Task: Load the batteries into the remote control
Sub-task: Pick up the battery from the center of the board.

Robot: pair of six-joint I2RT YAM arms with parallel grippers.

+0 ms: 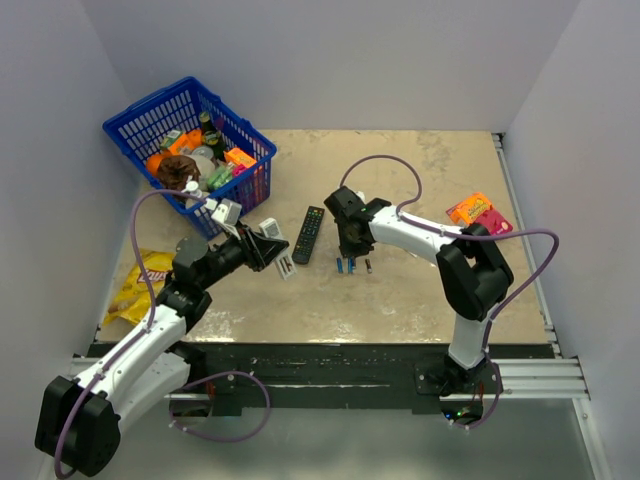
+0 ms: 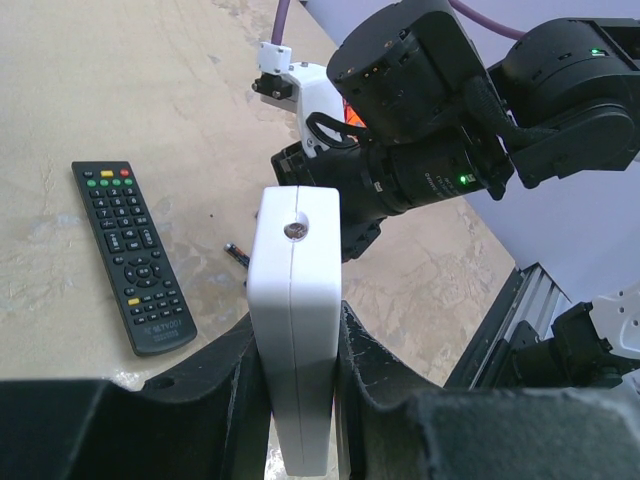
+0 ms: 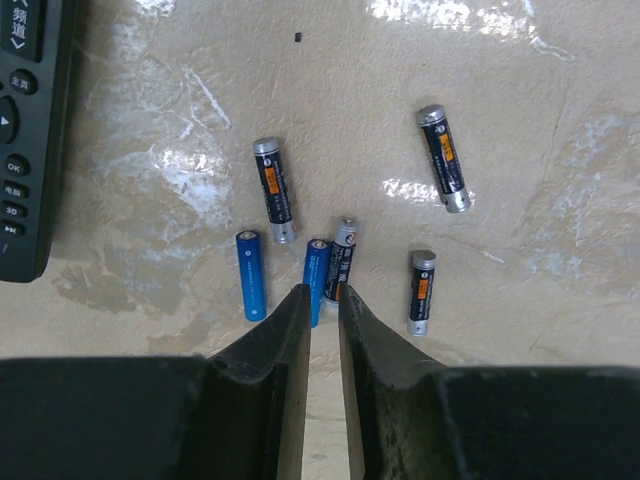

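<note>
My left gripper [image 1: 268, 243] is shut on the white remote control [image 2: 297, 300], held edge-on between its pads above the table; the remote also shows in the top view [image 1: 284, 262]. The batteries [image 1: 352, 266] lie loose on the table right of the black remote. In the right wrist view there are two blue cells [image 3: 251, 275] [image 3: 316, 280] and several dark ones [image 3: 274, 190] [image 3: 443, 158] [image 3: 422, 290]. My right gripper [image 3: 322, 295] hovers just over the second blue cell and a dark cell [image 3: 343, 260]. Its jaws stand a narrow gap apart with nothing between them.
A longer black remote [image 1: 309, 234] lies between the two grippers; it also shows in the left wrist view [image 2: 132, 255]. A blue basket [image 1: 150, 112] of groceries stands at the back left. A yellow snack bag [image 1: 140, 285] lies at the left edge, and candy packets [image 1: 480, 212] at the right.
</note>
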